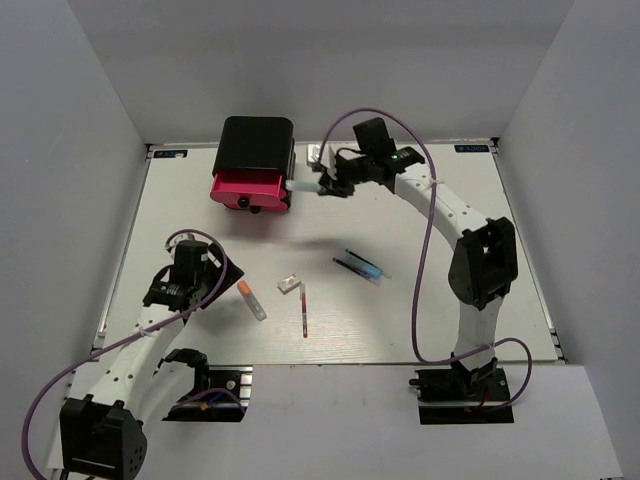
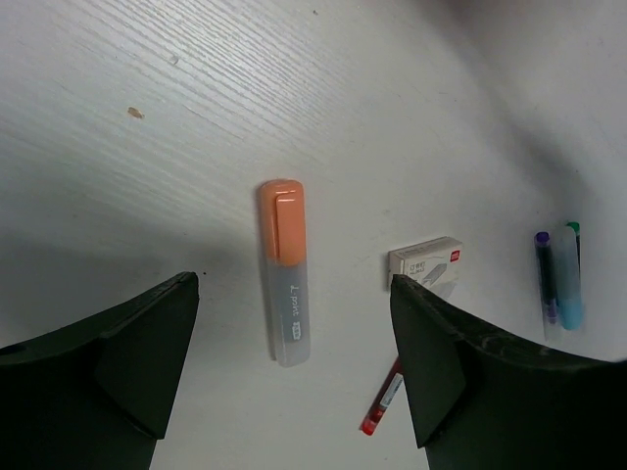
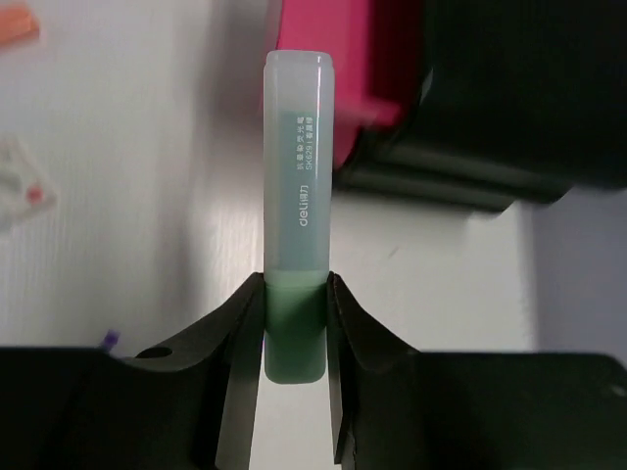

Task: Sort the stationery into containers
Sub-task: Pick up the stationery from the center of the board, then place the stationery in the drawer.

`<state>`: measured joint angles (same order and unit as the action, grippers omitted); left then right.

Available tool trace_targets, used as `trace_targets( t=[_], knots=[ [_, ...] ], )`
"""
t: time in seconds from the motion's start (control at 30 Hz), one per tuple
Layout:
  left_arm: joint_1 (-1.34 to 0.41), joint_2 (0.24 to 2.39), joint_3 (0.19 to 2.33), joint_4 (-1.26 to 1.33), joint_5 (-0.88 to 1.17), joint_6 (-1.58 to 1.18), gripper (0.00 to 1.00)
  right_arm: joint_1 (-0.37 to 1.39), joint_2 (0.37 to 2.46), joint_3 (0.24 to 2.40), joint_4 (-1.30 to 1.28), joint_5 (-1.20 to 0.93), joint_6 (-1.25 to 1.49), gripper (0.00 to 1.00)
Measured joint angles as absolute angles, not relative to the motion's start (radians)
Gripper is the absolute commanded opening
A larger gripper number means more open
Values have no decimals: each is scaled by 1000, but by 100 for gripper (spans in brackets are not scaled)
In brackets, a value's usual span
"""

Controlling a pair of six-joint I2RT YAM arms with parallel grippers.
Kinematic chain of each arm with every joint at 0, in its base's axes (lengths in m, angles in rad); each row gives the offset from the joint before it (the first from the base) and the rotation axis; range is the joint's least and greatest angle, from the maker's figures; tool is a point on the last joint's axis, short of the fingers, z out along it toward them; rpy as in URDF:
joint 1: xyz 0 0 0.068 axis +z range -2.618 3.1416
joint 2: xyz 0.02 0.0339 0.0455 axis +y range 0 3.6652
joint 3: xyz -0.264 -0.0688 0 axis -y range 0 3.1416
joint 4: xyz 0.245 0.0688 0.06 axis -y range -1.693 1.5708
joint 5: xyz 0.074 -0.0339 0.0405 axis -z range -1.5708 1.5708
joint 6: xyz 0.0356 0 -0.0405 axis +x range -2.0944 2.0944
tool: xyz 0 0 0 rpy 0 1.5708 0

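The right claw (image 3: pixel 294 294) is closed on the pale green marker (image 3: pixel 297 176), pinching it by its darker green end so that most of its length sticks out ahead of the fingers; held that way, the free end can reach the pink drawer (image 1: pixel 247 186) first, and it already lies at the drawer's right-hand edge, where the drawer juts out of the black box (image 1: pixel 256 140) at the far side of the table (image 1: pixel 450 250). This looks like the delivery step, though whether the tip is over the drawer's opening or only beside it I cannot tell. The left claw (image 2: pixel 294 282) is spread wide and holds nothing; it hangs over the orange-capped marker (image 2: pixel 284 235) with one finger to either side, probably lined up to close across its body. The rest of the stationery lies loose on the table: a small white box (image 2: pixel 426 259) just beside that marker, a red pen (image 2: pixel 382 401) near it, and the blue and dark pens (image 2: pixel 558 279) side by side farther off
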<state>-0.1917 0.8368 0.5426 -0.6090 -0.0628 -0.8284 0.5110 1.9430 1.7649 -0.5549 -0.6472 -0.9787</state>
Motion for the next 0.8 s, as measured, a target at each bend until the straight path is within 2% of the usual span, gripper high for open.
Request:
trace_targets(
  t=[0.33, 0.67, 0.8],
  knots=[
    [-192, 845, 478, -579, -48, -869, 90, 671, 1953, 1843, -196, -604, -687, 0],
    [-192, 831, 466, -565, -40, -878, 90, 743, 2112, 1902, 101, -526, -530, 0],
    [-192, 828, 464, -562, -28, -885, 93, 755, 2151, 1902, 169, -505, -497, 5]
  ],
)
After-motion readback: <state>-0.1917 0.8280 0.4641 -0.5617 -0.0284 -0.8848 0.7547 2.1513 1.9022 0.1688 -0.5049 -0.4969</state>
